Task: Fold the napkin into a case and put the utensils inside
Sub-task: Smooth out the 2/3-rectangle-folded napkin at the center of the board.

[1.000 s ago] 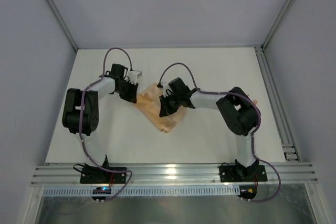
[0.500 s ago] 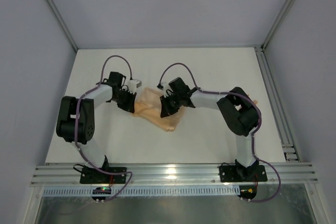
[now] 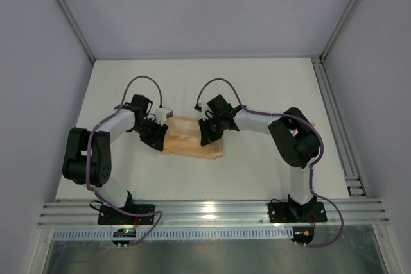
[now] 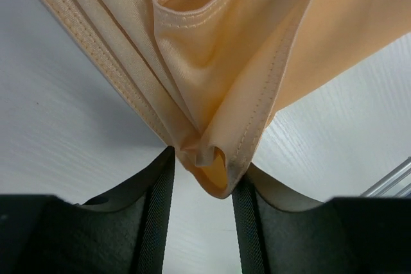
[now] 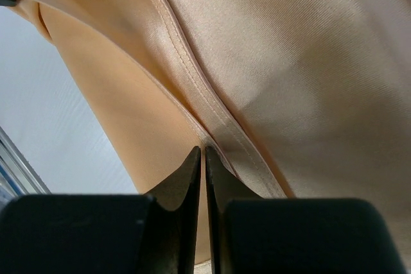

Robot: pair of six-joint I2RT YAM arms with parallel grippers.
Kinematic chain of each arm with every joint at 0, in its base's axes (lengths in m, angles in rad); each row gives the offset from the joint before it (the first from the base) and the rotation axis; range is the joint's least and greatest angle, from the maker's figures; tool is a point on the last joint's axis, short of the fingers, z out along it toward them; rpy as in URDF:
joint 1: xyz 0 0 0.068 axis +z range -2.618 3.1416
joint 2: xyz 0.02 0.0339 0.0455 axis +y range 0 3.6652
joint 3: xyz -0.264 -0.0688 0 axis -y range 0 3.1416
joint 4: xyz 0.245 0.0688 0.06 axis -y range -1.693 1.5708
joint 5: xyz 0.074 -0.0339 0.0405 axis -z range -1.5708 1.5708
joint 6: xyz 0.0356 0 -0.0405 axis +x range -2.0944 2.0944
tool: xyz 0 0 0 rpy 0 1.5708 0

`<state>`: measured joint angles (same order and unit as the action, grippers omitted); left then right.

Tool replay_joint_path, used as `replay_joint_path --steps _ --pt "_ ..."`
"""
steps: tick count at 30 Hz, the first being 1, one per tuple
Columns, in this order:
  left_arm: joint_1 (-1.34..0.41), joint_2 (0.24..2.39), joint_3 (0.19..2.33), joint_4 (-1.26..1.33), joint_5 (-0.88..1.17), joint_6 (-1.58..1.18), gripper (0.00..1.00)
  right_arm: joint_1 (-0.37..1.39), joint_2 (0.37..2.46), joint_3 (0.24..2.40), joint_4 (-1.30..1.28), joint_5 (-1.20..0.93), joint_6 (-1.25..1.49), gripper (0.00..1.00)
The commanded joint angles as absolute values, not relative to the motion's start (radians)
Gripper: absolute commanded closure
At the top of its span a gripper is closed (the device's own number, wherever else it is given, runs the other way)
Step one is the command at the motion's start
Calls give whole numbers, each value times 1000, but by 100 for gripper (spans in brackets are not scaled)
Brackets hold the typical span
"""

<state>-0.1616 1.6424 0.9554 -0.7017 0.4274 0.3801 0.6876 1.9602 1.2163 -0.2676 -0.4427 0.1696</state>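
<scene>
The napkin point(image 3: 189, 140) is peach-orange with a light sheen. The table point(image 3: 257, 85) is white. The arms point(image 3: 255, 122) are black and white, their cables point(image 3: 142, 79) purple.

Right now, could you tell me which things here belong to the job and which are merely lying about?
Job: napkin, part-folded; left fingers and right fingers, both at it.
Merely there: table, cables, rails.

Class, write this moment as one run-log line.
stage: folding napkin | left fingers: apart around its corner | right fingers: shut on its hem
</scene>
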Motion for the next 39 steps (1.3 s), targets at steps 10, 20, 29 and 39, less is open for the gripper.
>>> replay_joint_path --steps 10,20,29,39 --pt "-198 1494 999 -673 390 374 46 683 1970 1218 -336 -356 115 89" --pt "-245 1597 1002 -548 339 345 75 683 1957 1220 -328 -362 94 89" --pt "-245 1703 1052 -494 348 293 84 683 1937 1177 -282 -377 77 89" --pt "-245 1779 1089 -491 367 250 86 695 1827 1141 -247 -276 60 79"
